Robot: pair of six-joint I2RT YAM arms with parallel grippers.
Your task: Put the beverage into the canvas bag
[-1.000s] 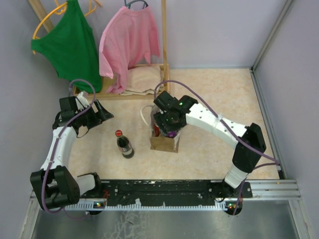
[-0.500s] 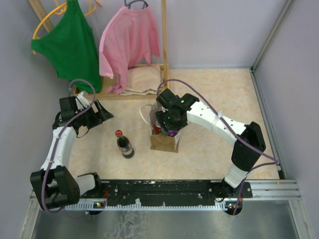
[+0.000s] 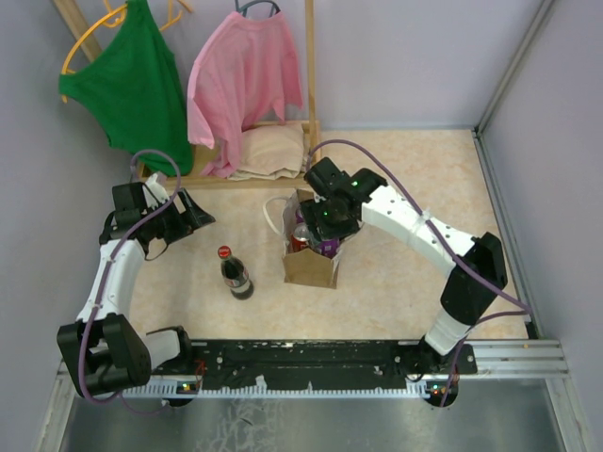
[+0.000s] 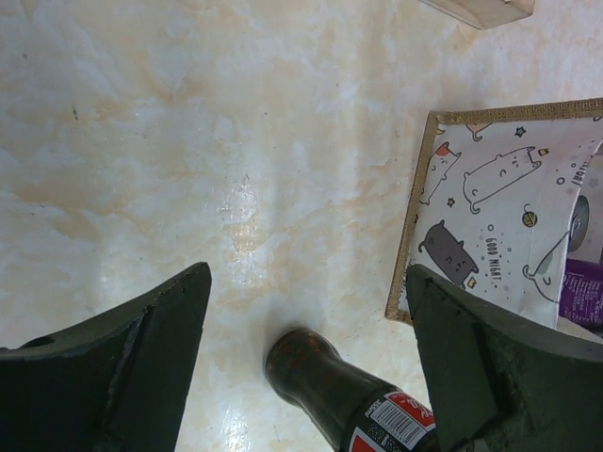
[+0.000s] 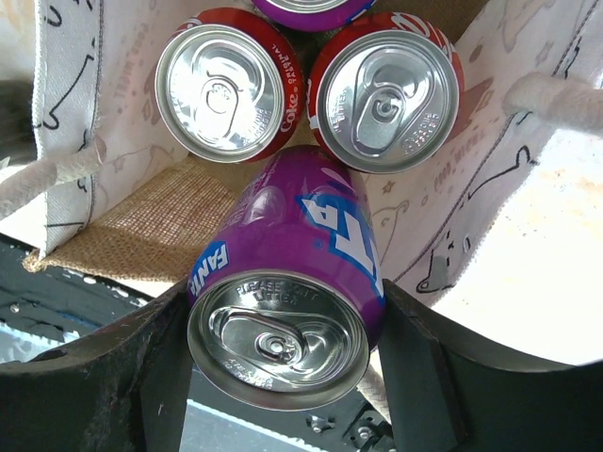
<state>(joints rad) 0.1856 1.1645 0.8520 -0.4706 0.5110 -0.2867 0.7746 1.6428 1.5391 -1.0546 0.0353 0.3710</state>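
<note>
Hovering with fingers spread, the left claw point(image 4: 309, 282) hangs near the marbled surface's point(image 3: 396, 188) left edge, above a dark glass bottle point(image 3: 235, 275). Mid-surface stands the coarse burlap canvas bag point(image 3: 309, 268) with white rope handles point(image 5: 556, 102). At its mouth, the right claw point(image 5: 283, 315) pinches a glossy purple can point(image 5: 283, 273) beside two round-topped red cans point(image 5: 226, 89).
</note>
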